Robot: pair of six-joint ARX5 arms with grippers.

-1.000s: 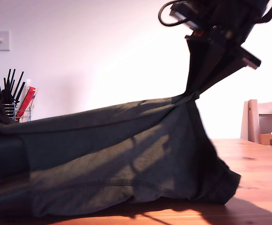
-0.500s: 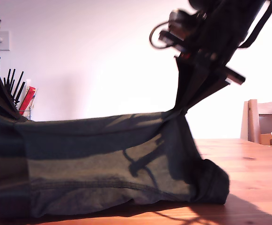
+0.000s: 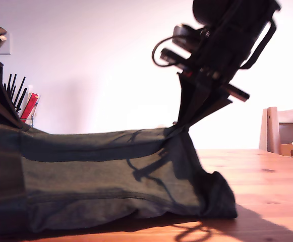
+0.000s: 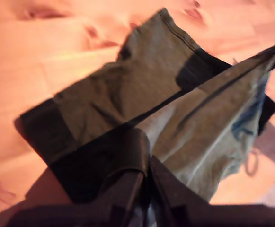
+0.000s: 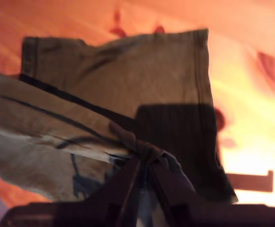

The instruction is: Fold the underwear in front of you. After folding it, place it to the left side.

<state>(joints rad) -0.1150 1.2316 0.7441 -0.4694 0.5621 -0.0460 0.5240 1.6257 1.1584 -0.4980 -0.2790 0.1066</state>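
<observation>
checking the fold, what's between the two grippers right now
The underwear, its raised edge running from my first gripper to my second gripper; the exterior view shows this.

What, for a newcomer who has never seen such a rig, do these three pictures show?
Two robot arms work at a wooden table. The exterior view comes from a camera low at table level. Each of the other two pictures looks along one arm's fingers. The only thing handled is the underwear, a dark olive cloth. My first gripper is shut on its dark waistband, and my second gripper is shut on a bunched edge. They hold one side lifted while the rest lies on the wood.
</observation>
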